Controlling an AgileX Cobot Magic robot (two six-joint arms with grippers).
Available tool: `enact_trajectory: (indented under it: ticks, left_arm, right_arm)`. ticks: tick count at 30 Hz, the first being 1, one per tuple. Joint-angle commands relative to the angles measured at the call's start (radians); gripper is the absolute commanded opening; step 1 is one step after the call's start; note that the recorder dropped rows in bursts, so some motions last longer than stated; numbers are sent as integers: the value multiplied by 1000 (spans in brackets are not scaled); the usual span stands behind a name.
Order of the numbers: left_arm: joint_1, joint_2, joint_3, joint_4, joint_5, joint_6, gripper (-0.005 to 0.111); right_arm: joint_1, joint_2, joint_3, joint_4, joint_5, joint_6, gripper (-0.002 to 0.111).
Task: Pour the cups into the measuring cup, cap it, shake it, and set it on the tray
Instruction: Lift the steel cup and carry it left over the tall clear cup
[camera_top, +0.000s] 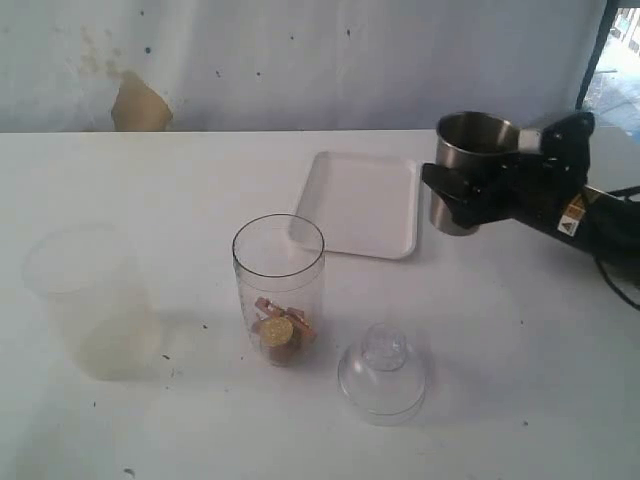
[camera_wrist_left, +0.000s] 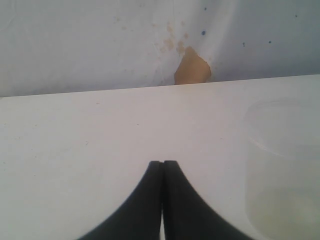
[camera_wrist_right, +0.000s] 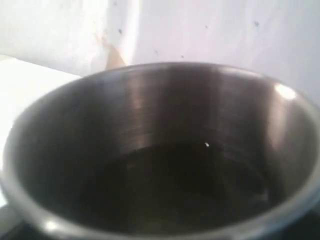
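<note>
So there's a wide frosted translucent plastic cup (camera_top: 85, 300) standing upright way over on the left of the plain white surface (camera_top: 520, 400), looks empty-ish. Behind it all is a pale scuffed wall (camera_top: 350, 60) with a few dark specks and a tan torn-looking patch (camera_top: 138, 105) right at the surface's back edge.

Left end effector (camera_wrist_left: 161, 169) closed, right (camera_top: 455, 198) clamped.

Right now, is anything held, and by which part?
The right gripper holds the steel tumbler around its lower side wall; the left gripper is shut, holding nothing.
</note>
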Motion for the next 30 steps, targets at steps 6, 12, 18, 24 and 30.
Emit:
enact_trajectory:
  ticks: [6, 12, 18, 24, 30]
  left_arm:
    - [-1, 2, 0, -9, -3, -2, 0]
    - [-1, 2, 0, -9, -3, -2, 0]
    - [-1, 2, 0, -9, -3, -2, 0]
    - [-1, 2, 0, -9, -3, -2, 0]
    - [-1, 2, 0, -9, -3, -2, 0]
  right_arm:
    - [166, -37, -140, 10, 56, 48, 0]
    - [218, -35, -185, 12, 82, 48, 0]
    - [247, -35, -210, -28, 95, 48, 0]
    - [266, -35, -212, -57, 105, 32, 0]
    - [278, -34, -212, -94, 129, -37, 0]
